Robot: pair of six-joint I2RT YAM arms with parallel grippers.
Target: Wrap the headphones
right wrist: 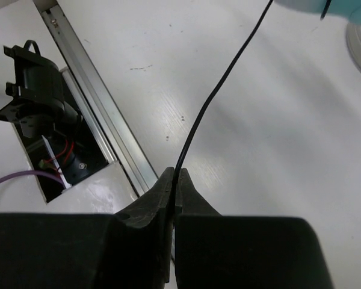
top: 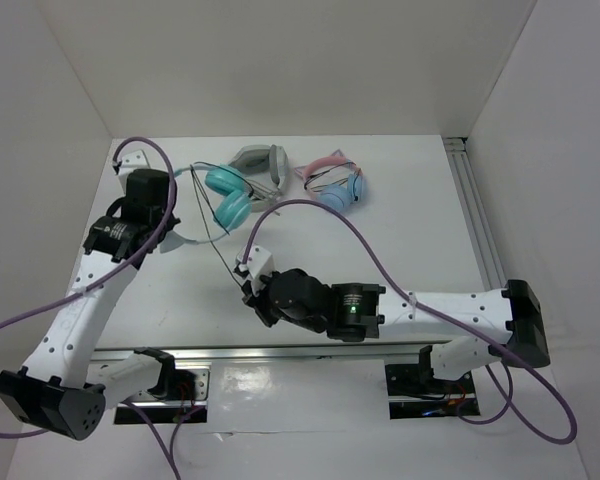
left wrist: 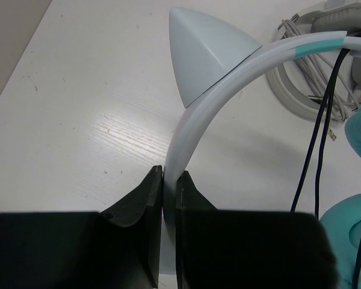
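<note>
Nearest to the arm bases, the right gripper (right wrist: 174, 174) is closed on the thin black cable (right wrist: 195, 123), which runs from its fingertips across the white table (top: 400, 240) toward the far side. Farther, on the left, the left gripper (left wrist: 169, 176) is clamped on the pale headband (left wrist: 189, 123) of the headphones (top: 223, 182), below one cat ear (left wrist: 204, 51). Their teal cups (top: 235, 210) hang in the air, in front of the grey headphones (top: 258, 160); the pink-banded headphones (top: 335, 185) lie near, to the right.
</note>
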